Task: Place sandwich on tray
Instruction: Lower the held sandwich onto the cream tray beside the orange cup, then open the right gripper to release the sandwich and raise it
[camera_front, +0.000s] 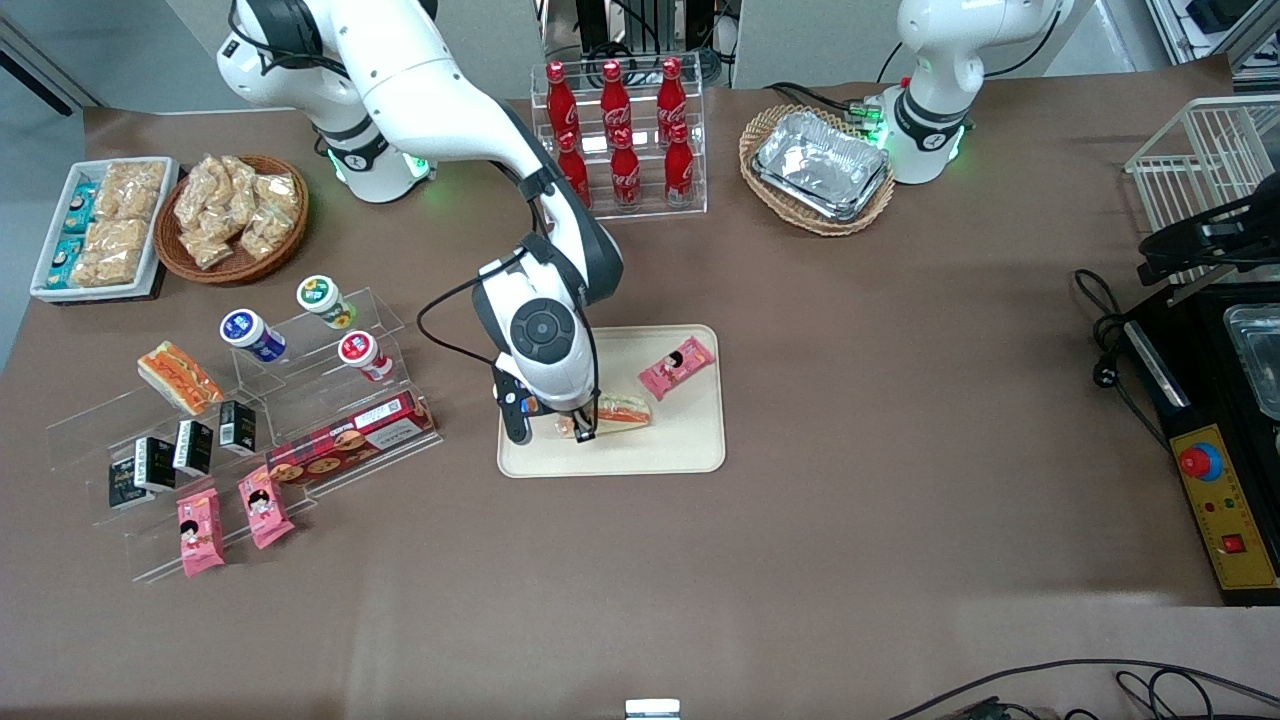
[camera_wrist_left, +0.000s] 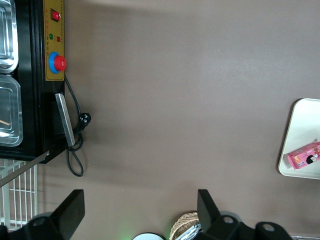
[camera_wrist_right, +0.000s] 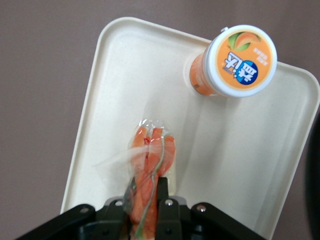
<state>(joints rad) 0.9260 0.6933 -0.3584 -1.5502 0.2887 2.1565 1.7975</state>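
Note:
The sandwich (camera_front: 622, 410), a clear-wrapped wedge with orange and green filling, is over the cream tray (camera_front: 690, 440), in the part nearer the front camera. My right gripper (camera_front: 575, 428) reaches down onto the sandwich's end toward the working arm. In the right wrist view the gripper (camera_wrist_right: 147, 189) is shut on the sandwich (camera_wrist_right: 151, 155), whose filling edge and wrap stick out between the fingers (camera_wrist_right: 162, 192). Below them is the tray (camera_wrist_right: 115, 75). I cannot tell whether the sandwich touches the tray.
A pink snack packet (camera_front: 676, 366) lies on the tray, farther from the camera. The wrist view shows an orange-capped bottle (camera_wrist_right: 235, 62) standing on the tray. Acrylic shelves with another sandwich (camera_front: 178, 377), bottles and boxes stand toward the working arm's end.

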